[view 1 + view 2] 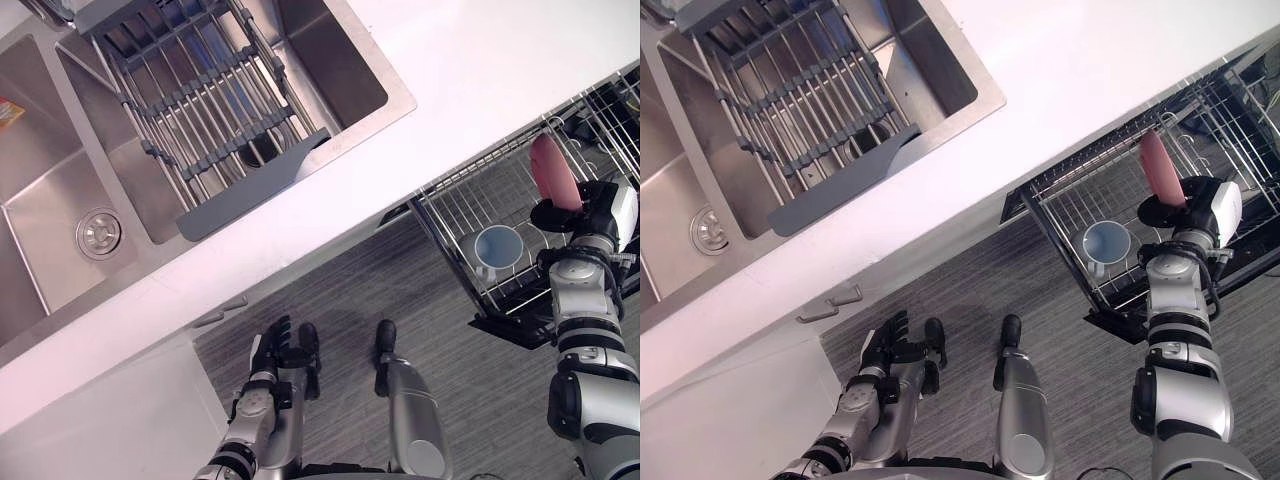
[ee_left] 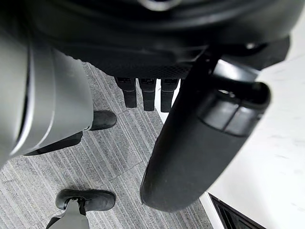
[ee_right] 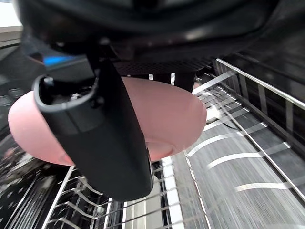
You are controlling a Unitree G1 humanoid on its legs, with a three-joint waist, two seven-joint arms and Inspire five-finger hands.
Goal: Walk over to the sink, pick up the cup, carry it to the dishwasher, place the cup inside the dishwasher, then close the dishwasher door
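- Right wrist view: my right hand (image 3: 97,143) is closed on the pink dish (image 3: 167,117). The thumb lies across its near wall and the fingers are behind it, so the grip takes in both rim and side.
- In the left eye view the pink dish hangs in the air over the pulled-out dishwasher rack (image 1: 447,205), clear of the wires. A blue cup (image 1: 498,247) stands in the rack just below it, on the side nearer me.
- I judge the pink dish to be light, stiff and smooth-walled, probably plastic or glazed. It will not give under the pinch, but it could slip or swivel between thumb and fingers. The safer hold is well down the wall rather than on the lip alone.
- The rack wires are widely spaced. If the dish is set down tilted, it may tip or roll against the blue cup, so it wants a level, gentle release.
- My left hand (image 1: 283,350) hangs below the edge of the bench (image 1: 480,80), fingers loose and straight, holding nothing.
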